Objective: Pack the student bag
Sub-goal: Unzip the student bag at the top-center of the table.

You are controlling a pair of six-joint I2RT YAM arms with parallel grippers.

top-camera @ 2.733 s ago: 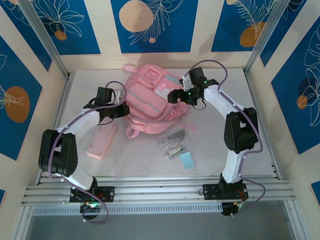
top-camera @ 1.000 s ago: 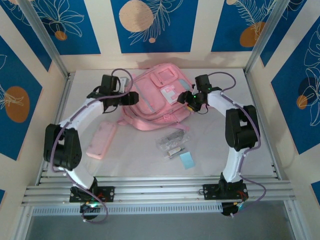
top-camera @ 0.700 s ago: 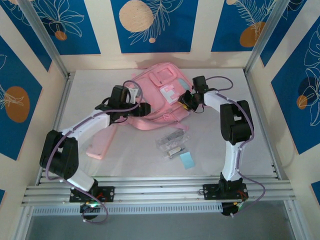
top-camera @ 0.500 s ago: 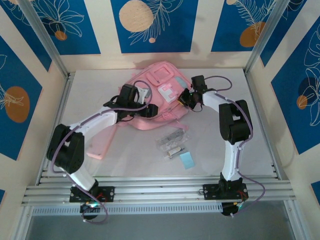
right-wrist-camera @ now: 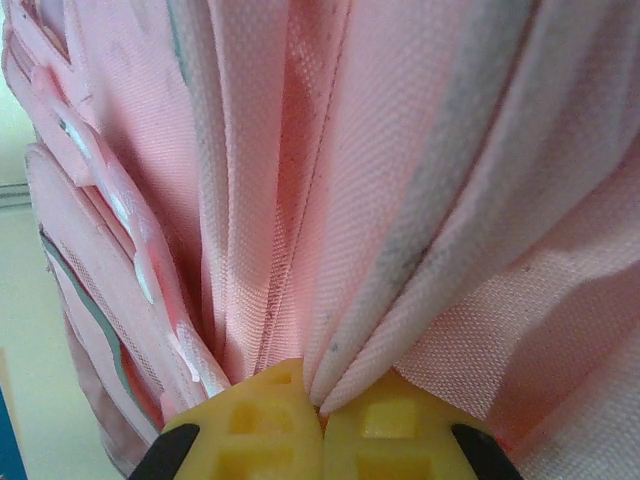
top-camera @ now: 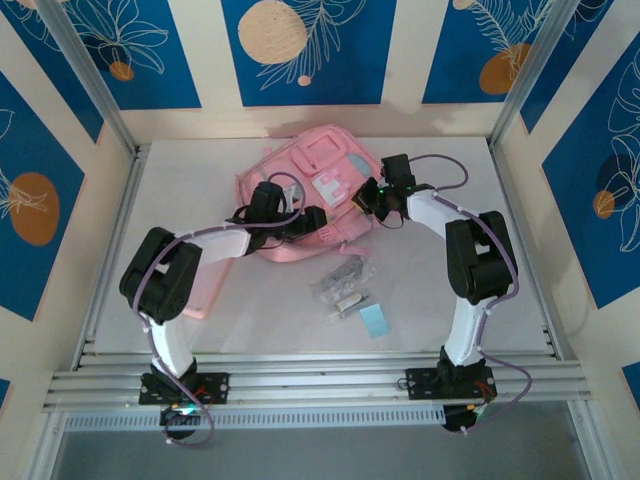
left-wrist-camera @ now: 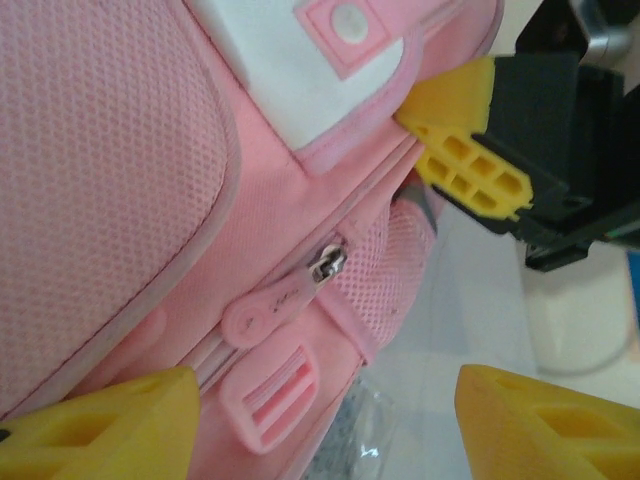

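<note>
The student bag (top-camera: pixel 300 175) is a big pink backpack lying at the back middle of the table. My right gripper (top-camera: pixel 367 197) is at its right side, shut on a fold of pink and grey-trimmed fabric (right-wrist-camera: pixel 400 230), with the yellow pads (right-wrist-camera: pixel 265 430) pressed together around it. My left gripper (top-camera: pixel 318 222) is open at the bag's near right edge. Between its yellow fingertips (left-wrist-camera: pixel 100 430) lie a pink zipper pull (left-wrist-camera: pixel 275 305) and a pink buckle (left-wrist-camera: pixel 270 395), neither one gripped. In the left wrist view the right gripper's yellow fingers (left-wrist-camera: pixel 470 165) show at the bag's edge.
A flat pink pouch (top-camera: pixel 205 285) lies at the left, partly under my left arm. A clear plastic packet (top-camera: pixel 345 280) and a small light-blue card (top-camera: pixel 375 320) lie in front of the bag. Metal posts and walls close in both sides.
My right gripper has shut on the bag's fabric. The left arm has swung right along the bag's front to its near right edge, and the bag has shifted and bunched.
</note>
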